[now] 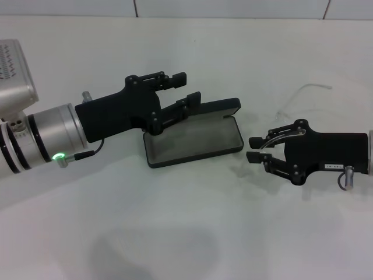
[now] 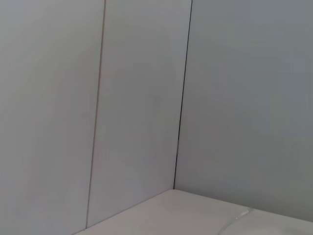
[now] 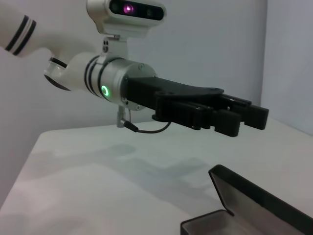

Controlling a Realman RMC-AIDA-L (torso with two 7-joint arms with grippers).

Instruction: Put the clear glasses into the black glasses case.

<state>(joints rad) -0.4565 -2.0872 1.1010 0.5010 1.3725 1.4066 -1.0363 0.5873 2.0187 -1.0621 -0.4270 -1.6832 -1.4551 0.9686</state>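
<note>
The black glasses case [image 1: 198,140] lies open in the middle of the table, grey lining up and lid [image 1: 220,107] raised at the back. It also shows in the right wrist view [image 3: 254,203]. My left gripper [image 1: 185,88] hovers open over the case's lid and back edge, holding nothing; the right wrist view shows the left gripper [image 3: 247,117] above the case. The clear glasses [image 1: 304,92] show only as faint thin clear lines on the table behind my right gripper [image 1: 255,149]. That gripper is open, just right of the case. A clear strand runs along its upper finger; contact is unclear.
The white table [image 1: 186,233] runs up to a pale panelled wall [image 2: 146,98] at the back. The left arm's silver forearm [image 1: 41,137] stretches in from the left edge.
</note>
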